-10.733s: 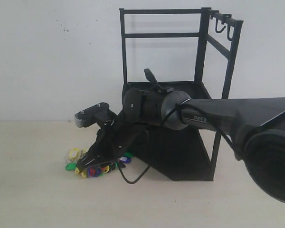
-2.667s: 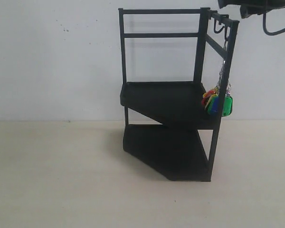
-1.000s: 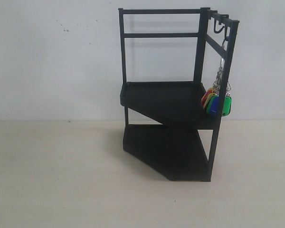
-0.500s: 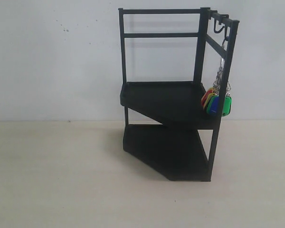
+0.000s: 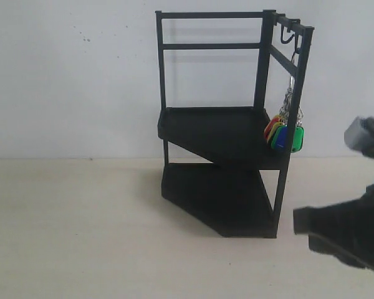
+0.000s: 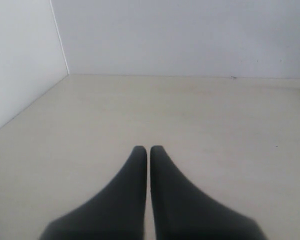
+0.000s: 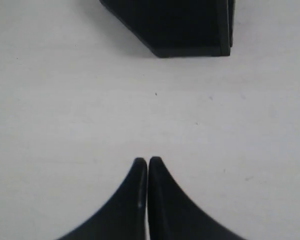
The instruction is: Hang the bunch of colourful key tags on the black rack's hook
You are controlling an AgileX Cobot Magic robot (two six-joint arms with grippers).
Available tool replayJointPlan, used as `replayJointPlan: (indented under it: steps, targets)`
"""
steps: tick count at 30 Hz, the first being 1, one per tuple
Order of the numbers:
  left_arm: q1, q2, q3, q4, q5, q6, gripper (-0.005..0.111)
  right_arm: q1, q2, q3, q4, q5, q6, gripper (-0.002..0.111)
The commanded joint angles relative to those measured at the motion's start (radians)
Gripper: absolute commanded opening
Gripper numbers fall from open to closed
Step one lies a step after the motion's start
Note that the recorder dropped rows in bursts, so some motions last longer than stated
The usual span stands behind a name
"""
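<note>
Over tabletop (image 7: pixel 65 100), right claw (image 7: pixel 148 161) fully closed

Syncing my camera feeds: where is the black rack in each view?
Exterior view: the black rack stands centre, the key tag bunch hanging by its right post.
Left wrist view: not in it; only table and shut left pincer.
Right wrist view: its lower tray lies beyond the shut right pincer.
Shared landmark: the front post's foot.

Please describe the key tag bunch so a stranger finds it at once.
Find the tall black rack against the white wall. At its right post, level with the upper tray, hangs the colourful key tag bunch, the only bright thing there.
</note>
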Motion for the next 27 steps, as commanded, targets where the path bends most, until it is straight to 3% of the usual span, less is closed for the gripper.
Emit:
replayJointPlan:
  steps: [1,13,20,27]
  targets:
    - [-0.001,0.004,-0.002,0.000,-0.003,-0.006,0.004,0.003,-0.047,0.128,-0.005,-0.122,-0.011,0.000]
    - [-0.001,0.004,-0.002,0.000,-0.003,-0.006,0.004,-0.012,-0.566,0.440,-0.005,-0.354,-0.271,0.000]
    - [-0.001,0.004,-0.002,0.000,-0.003,-0.006,0.004,-0.195,-0.892,0.555,-0.005,-0.424,-0.296,0.000]
    - [-0.001,0.004,-0.002,0.000,-0.003,-0.006,0.004,-0.366,-1.031,0.595,-0.005,-0.462,-0.280,0.000]
